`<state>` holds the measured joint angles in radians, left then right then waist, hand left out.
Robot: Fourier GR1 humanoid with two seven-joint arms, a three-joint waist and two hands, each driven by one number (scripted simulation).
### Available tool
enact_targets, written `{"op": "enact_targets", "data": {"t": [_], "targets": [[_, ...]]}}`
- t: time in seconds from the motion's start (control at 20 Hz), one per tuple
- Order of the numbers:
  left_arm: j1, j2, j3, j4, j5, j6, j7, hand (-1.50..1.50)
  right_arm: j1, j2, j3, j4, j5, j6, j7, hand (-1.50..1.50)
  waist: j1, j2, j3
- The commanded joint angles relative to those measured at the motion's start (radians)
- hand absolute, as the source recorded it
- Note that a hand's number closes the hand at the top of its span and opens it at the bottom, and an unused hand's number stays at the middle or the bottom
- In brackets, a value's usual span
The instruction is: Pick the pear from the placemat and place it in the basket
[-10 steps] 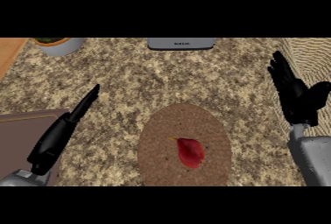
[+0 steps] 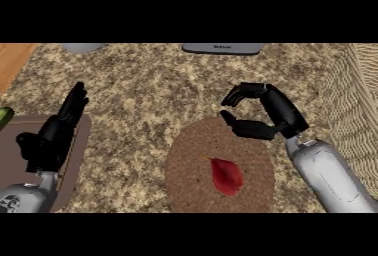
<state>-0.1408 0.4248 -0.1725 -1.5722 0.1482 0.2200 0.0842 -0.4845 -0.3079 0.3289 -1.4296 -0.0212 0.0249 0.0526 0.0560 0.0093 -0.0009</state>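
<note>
From the head view, the right hand (image 2: 260, 117) has swung in from the counter's right side and now hovers at the round placemat's (image 2: 188, 170) far edge, fingers curled inward but holding nothing, so it looks ready to go for the pear. The one red pear (image 2: 227, 176) lies on the placemat, just short of that hand. One woven basket (image 2: 353, 107) waits at the right. The left hand (image 2: 55, 132) rests at the left, fingers straight.
</note>
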Motion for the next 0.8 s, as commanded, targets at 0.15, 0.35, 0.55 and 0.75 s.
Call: {"op": "enact_targets", "data": {"t": [0.15,0.35,0.55,0.75], "targets": [[-0.038,-0.023,0.080,0.083,0.037,0.040,0.044,0.00,-0.062,0.163,0.224,0.076,0.433,-0.331,0.096,-1.50,-0.043,-0.010,-0.002],[-0.026,-0.007,0.096,0.074,0.041,0.037,0.069,0.00,-0.204,0.147,0.228,0.049,0.601,-0.330,0.409,-1.50,-0.051,-0.020,-0.003],[-0.049,-0.013,0.109,0.107,0.044,0.032,0.054,0.00,-0.328,0.051,0.251,-0.001,0.548,0.031,0.626,-1.50,-0.068,-0.024,-0.004],[-0.008,-0.033,0.087,0.108,0.036,0.032,0.038,0.00,-0.353,0.020,0.319,0.009,0.434,0.344,0.747,-1.50,-0.068,-0.026,-0.006]]}}
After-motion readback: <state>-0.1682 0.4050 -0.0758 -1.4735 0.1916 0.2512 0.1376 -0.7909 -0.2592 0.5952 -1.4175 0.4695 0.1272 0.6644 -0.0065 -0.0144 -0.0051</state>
